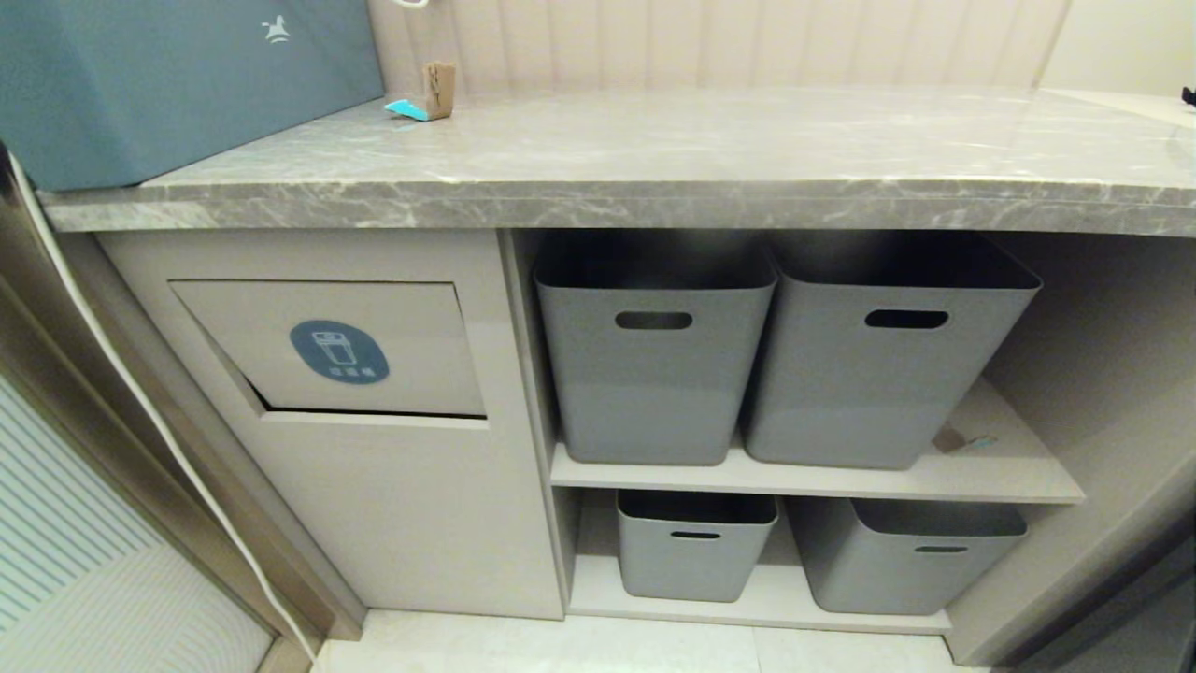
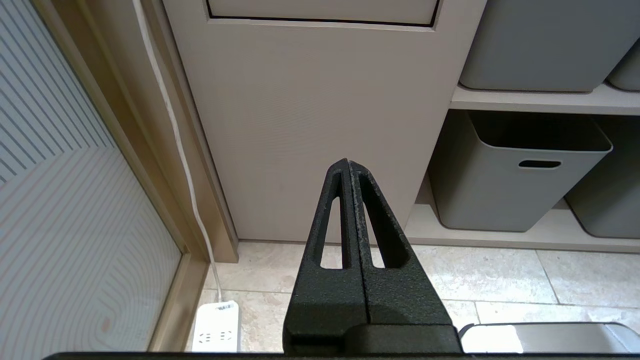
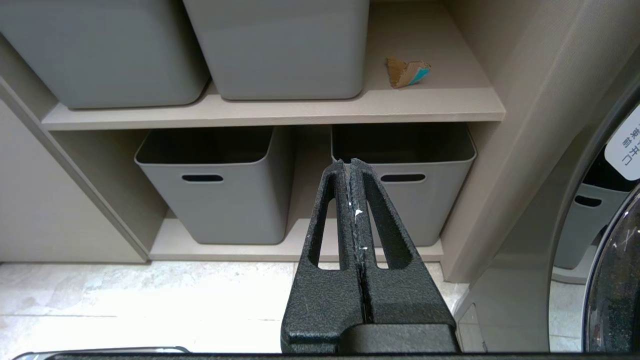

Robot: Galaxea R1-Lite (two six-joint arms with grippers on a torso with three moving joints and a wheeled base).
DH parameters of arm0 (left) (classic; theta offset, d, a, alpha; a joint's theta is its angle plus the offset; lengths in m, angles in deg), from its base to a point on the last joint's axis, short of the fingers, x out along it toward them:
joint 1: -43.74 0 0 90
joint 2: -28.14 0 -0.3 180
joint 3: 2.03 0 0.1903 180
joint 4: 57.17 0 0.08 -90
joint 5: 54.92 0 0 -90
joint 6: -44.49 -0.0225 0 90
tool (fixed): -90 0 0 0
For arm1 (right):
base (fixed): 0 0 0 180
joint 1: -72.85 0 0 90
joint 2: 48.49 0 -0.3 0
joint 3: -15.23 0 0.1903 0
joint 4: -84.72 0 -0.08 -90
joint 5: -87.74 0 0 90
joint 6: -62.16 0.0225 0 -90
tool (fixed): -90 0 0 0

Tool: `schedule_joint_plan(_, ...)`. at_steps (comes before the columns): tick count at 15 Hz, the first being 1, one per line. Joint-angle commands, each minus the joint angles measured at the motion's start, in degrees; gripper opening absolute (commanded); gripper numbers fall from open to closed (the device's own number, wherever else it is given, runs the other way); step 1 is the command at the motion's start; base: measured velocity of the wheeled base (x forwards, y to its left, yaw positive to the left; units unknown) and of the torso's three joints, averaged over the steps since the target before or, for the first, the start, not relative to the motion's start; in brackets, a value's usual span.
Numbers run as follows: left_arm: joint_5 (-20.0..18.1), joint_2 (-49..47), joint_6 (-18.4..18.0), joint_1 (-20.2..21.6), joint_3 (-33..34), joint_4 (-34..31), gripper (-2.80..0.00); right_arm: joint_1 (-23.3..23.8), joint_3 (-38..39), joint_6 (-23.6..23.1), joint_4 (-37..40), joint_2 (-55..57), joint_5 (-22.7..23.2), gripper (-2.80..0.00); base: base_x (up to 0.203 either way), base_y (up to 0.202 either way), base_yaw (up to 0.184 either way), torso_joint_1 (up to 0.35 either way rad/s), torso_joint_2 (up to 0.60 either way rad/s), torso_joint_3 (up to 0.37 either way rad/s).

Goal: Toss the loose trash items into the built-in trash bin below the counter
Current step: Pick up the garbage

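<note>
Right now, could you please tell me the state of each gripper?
Left gripper: closed, holding nothing.
Right gripper: closed, holding nothing.

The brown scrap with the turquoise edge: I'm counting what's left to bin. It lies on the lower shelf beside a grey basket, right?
Not quite: the brown scrap with the turquoise edge lies on the upper shelf, beside a grey basket, not the lower one. The right wrist view shows it.

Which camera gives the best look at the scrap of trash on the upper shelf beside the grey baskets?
The right wrist view: the scrap lies unobstructed on the upper shelf, showing brown card with a turquoise edge. The head view catches it only as a small, faint patch by the right basket. The left wrist view misses it.
</note>
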Motion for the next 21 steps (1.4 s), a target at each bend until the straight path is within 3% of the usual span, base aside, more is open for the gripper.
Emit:
schedule_joint_plan(1, -0.04, -0.08, 0.01, -0.02, 0.18, 0.02, -2.8, 0.0, 0.0, -0.08, -0.11, 0.06, -0.05, -2.8, 0.0, 0.0, 0.0, 0.0, 0.0, 0.0)
schedule_joint_plan(4, 0.01, -0.08, 0.2, -0.02, 0.18, -0.02, -2.8, 0.0, -0.17, -1.64, 0.01, -0.02, -0.2, -2.8, 0.0, 0.0, 0.0, 0.0, 0.0, 0.0)
schedule_joint_plan(7, 0.6, -0.08, 3.54, 0.01, 0.18, 0.19, -2.8, 0.05, -9.2, -2.9, 1.88, 4.1, -2.11, -2.8, 0.0, 0.0, 0.0, 0.0, 0.0, 0.0)
schedule_joint_plan(13, 0.84, -0.08, 4.26, 0.06, 0.18, 0.28, -2.8, 1.44, -22.69, 0.36, 1.4, 44.53, -7.01, -2.8, 0.0, 0.0, 0.0, 0.0, 0.0, 0.0)
schedule_joint_plan(16, 0.84, -0.08, 4.26, -0.02, 0.18, 0.28, -2.8, 3.91, -25.17, 6.93, -6.54, 63.49, -8.65, -2.8, 0.0, 0.0, 0.0, 0.0, 0.0, 0.0)
schedule_joint_plan(21, 0.84, -0.08, 4.26, -0.02, 0.18, 0.28, -2.8, 12.0, -26.16, 28.1, -17.87, 82.68, -5.64, -2.8, 0.0, 0.0, 0.0, 0.0, 0.0, 0.0)
